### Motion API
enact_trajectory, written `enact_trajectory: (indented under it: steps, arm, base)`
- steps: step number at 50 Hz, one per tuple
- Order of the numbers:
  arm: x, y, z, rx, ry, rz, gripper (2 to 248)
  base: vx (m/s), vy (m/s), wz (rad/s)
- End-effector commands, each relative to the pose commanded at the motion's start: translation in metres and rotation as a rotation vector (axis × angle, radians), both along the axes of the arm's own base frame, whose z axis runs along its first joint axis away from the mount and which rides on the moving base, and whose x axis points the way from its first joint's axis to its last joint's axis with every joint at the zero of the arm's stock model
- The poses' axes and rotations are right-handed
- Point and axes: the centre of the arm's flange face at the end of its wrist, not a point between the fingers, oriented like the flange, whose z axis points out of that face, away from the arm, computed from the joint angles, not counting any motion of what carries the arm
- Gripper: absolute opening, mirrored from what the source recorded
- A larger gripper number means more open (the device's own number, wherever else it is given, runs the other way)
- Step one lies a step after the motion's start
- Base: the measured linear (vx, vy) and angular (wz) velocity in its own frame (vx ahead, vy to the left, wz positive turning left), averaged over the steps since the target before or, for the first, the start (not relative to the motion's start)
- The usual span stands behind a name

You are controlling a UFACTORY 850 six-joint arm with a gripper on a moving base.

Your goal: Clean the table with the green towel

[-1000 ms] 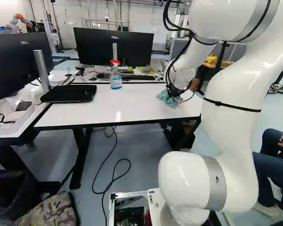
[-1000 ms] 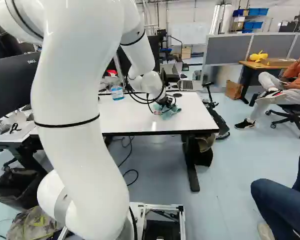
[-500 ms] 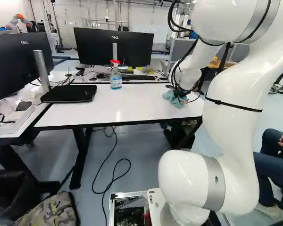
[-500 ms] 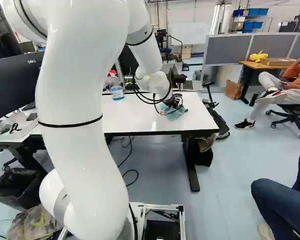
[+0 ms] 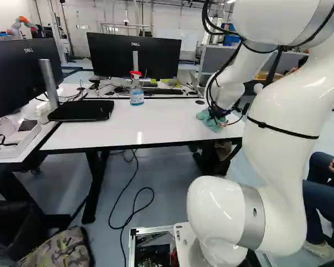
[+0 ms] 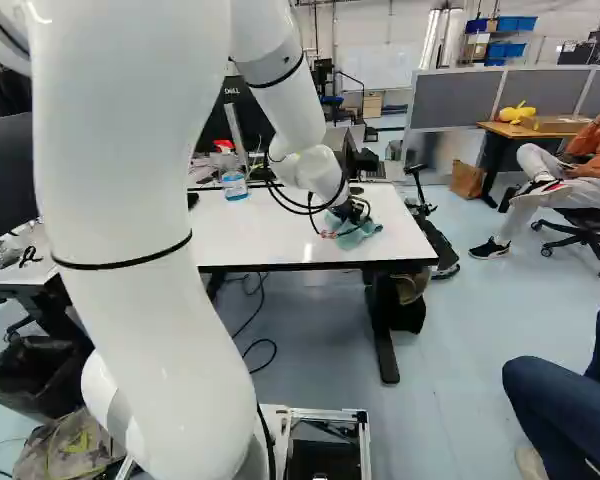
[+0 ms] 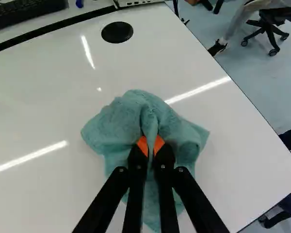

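Towel (image 7: 126, 116), held in the gripper (image 5: 217, 113), has shifted with the arm toward the bench's right edge. Base unmoved.

End effector: gripper (image 7: 150, 144) nearly closed, orange pads (image 7: 158, 144) a cloth's fold apart, towel pinched between them from both sides.

Position: towel lies bunched on the white bench (image 5: 139, 125), near its right edge. Black disc (image 7: 117, 32) sits closer to the far right corner.

Orientation: pinched ridge runs lengthwise between the fingers, far end pointing toward the far edge, aslant to the right edge. One flap points at the right edge. Overall long axis unclear, cloth being crumpled.

Containers: spray bottle (image 5: 137, 94), red head, blue liquid inside, upright near the far edge. Shallow white tray (image 5: 29, 146) on the left desk: black strap (image 5: 2, 143) inside. Black bin (image 6: 42, 368) on the floor: contents too dark to tell.
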Motion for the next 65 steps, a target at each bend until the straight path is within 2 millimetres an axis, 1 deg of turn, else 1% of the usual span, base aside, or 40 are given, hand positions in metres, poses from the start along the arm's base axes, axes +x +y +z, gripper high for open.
enact_trajectory:
  steps: [11,22,29,36,53,60,65]
  arm:
    - [-0.01,0.016,0.0,0.002,0.005,0.022,34]
    - [-0.013,0.034,0.001,0.003,0.007,0.055,34]
    - [-0.009,0.045,0.001,0.003,0.007,0.079,34]
    - [0.001,0.051,0.0,0.002,0.005,0.097,34]
    - [0.033,0.051,-0.001,-0.002,-0.005,0.116,34]
    - [0.042,0.044,-0.001,-0.003,-0.009,0.108,34]
    - [0.043,0.036,-0.001,-0.004,-0.011,0.095,34]
  base:
    - [0.0,0.0,0.0]
    - [0.0,0.0,0.0]
    - [0.0,0.0,0.0]
    - [0.0,0.0,0.0]
    - [0.0,0.0,0.0]
    - [0.0,0.0,0.0]
    - [0.0,0.0,0.0]
